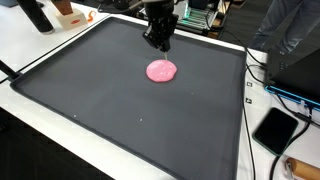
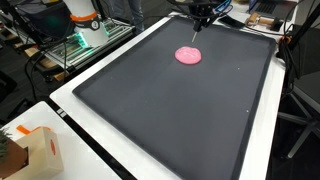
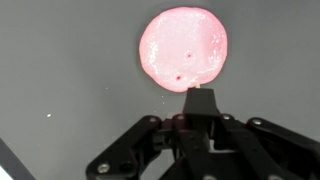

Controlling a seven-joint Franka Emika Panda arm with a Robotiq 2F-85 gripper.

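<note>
Up close, the gripper [image 3: 201, 95] shows only dark linkages and one fingertip, but it is nearly closed, holding a thin white stick. A pink disc [image 3: 184, 49] lies flat on the black mat [image 1: 110, 110], just beyond that fingertip, apparently not touching.

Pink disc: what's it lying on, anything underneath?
The pink disc lies flat on the dark mat, gripper above and beside it. Only mat shows around it; anything beneath is covered.

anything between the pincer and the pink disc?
Yes: a thin white stick held in the pincer points down toward the pink disc in both exterior views; the wrist view shows its tip near the disc's edge.
</note>
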